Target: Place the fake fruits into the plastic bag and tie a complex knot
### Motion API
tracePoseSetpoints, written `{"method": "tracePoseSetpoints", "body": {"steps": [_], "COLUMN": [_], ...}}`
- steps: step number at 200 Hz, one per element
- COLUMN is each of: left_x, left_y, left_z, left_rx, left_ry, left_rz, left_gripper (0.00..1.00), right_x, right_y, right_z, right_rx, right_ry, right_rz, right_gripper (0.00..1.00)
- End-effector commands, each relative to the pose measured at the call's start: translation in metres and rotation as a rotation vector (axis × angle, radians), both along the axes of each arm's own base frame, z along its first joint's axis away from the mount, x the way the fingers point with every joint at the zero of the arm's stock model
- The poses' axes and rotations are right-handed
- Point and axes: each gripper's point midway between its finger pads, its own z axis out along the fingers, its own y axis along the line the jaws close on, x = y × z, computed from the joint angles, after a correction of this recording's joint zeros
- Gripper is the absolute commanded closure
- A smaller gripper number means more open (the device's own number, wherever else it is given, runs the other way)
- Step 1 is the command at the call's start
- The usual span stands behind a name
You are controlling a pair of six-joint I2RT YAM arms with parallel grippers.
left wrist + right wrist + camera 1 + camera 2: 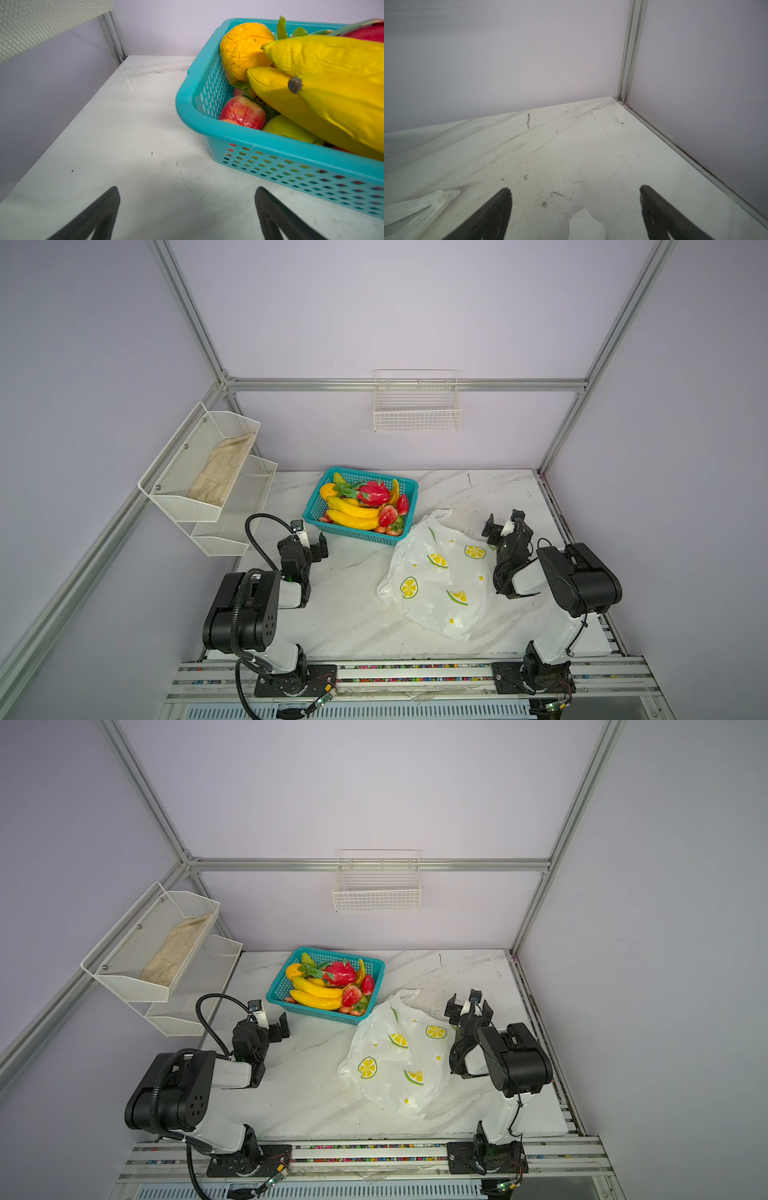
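Note:
The fake fruits (353, 514) (318, 994) fill a teal mesh basket (357, 534) at the back centre: bananas (332, 83), an orange (243, 52), a dragon fruit (374, 493) and strawberries. The plastic bag (436, 585) (395, 1065) lies flat and crumpled to the basket's right, one handle loop (415, 209) loose on the table. No knot is in view. My left gripper (309, 537) (187, 191) is open and empty beside the basket's near left corner. My right gripper (503, 522) (575, 191) is open and empty at the bag's far right edge.
A white two-tier mesh shelf (216, 472) holding a cloth hangs over the table's left edge. A white wire basket (417, 406) is fixed to the back wall. Aluminium frame posts and walls close in the marble table (345, 614) at the back and sides.

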Motion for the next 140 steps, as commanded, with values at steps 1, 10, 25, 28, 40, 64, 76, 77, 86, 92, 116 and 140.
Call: {"method": "tracePoseSetpoints", "body": {"steps": [1,10,25,28,40,64,76,77,86,92,116,140], "left_x": [0.009,0.009,0.008,0.007,0.001,-0.018,-0.030,-0.031,-0.035,-0.036,-0.039,-0.045], "left_y": [-0.001,-0.001,-0.001,0.000,0.006,0.030,0.041,0.041,0.034,0.025,-0.022,-0.075], "left_z": [0.020,0.021,0.022,0.022,0.035,0.076,0.090,0.090,0.100,0.105,0.126,0.148], "left_rx": [0.016,0.015,0.016,0.016,0.015,-0.045,-0.172,-0.177,-0.212,-0.235,-0.375,-0.498], "left_ry": [-0.065,-0.067,-0.076,-0.081,-0.114,-0.136,-0.133,-0.129,-0.122,-0.121,-0.156,-0.160], "left_rz": [-0.008,-0.009,-0.006,0.002,0.034,0.207,0.312,0.313,0.279,0.233,-0.019,-0.228], "left_gripper": [0.00,0.00,0.00,0.00,0.00,0.00,0.00,0.00,0.00,0.00,0.00,0.01], "right_x": [0.002,0.003,-0.001,-0.003,-0.011,-0.031,-0.040,-0.040,-0.043,-0.041,-0.029,-0.030], "right_y": [-0.003,-0.003,-0.009,-0.010,-0.015,-0.032,-0.039,-0.039,-0.037,-0.033,0.012,0.054], "right_z": [0.015,0.016,0.019,0.022,0.034,0.073,0.086,0.084,0.097,0.100,0.091,0.078], "right_rx": [-0.001,-0.001,-0.001,0.000,0.011,0.070,0.199,0.202,0.269,0.300,0.385,0.354], "right_ry": [-0.052,-0.055,-0.067,-0.077,-0.102,-0.153,-0.166,-0.158,-0.145,-0.113,0.020,0.160], "right_rz": [-0.010,-0.010,-0.043,-0.055,-0.080,-0.176,-0.216,-0.218,-0.209,-0.189,0.004,0.118], "right_gripper": [0.03,0.03,0.03,0.03,0.03,0.03,0.03,0.03,0.03,0.03,0.07,0.07]}}
